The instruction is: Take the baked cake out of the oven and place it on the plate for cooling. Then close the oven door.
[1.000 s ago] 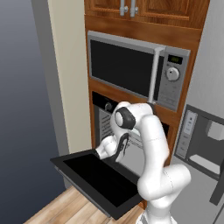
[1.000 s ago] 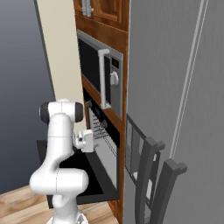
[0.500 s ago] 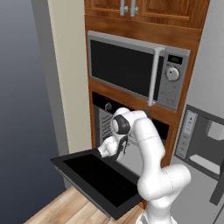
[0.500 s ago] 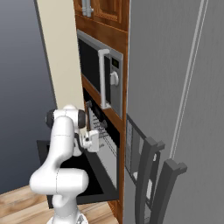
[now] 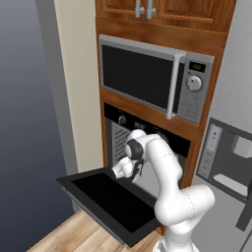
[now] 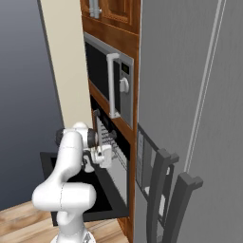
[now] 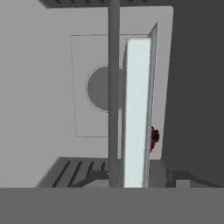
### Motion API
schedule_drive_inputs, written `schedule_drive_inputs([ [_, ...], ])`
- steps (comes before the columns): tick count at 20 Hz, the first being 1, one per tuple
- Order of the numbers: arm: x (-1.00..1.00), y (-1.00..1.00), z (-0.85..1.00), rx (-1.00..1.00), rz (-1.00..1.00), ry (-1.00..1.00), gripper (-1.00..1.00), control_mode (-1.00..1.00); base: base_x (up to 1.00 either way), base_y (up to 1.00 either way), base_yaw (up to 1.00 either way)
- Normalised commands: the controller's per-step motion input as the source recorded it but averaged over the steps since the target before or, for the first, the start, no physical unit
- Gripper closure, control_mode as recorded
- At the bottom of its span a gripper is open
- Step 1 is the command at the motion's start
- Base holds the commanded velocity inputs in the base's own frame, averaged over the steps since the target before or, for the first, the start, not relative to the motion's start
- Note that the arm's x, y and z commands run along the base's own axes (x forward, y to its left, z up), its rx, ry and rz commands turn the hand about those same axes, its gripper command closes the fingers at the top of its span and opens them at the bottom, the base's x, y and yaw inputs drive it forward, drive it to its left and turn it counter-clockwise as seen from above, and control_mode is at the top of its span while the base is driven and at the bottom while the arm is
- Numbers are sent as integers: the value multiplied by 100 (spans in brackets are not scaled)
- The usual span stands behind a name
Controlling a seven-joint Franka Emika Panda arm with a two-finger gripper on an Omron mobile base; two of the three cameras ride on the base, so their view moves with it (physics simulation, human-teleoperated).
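From the left base view, my arm reaches over the lowered oven door (image 5: 108, 199) into the oven (image 5: 120, 142).

From the right base view, my pincer (image 6: 105, 156) sits at the wire rack (image 6: 114, 142).

In the hand view, my pincer is open, its fingers on either side of the pale tray (image 7: 136, 113); the baked cake (image 7: 154, 138) peeks out just beyond the tray's far side.

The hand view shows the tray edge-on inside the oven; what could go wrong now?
1. The baked cake peeks from behind the pale tray; a grasp may take the tray instead.
2. The oven door lies open under the arm; lowering may strike it.
3. The end effector is inside the oven; side moves may hit the rack.
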Motion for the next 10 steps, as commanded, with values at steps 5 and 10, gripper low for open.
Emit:
schedule_drive_inputs([
  [5, 47, -28, -33, 0, 0, 6, -100, -100, 0, 0, 0],
  [10, 19, -27, -3, 0, 0, 0, -100, -100, 0, 0, 0],
])
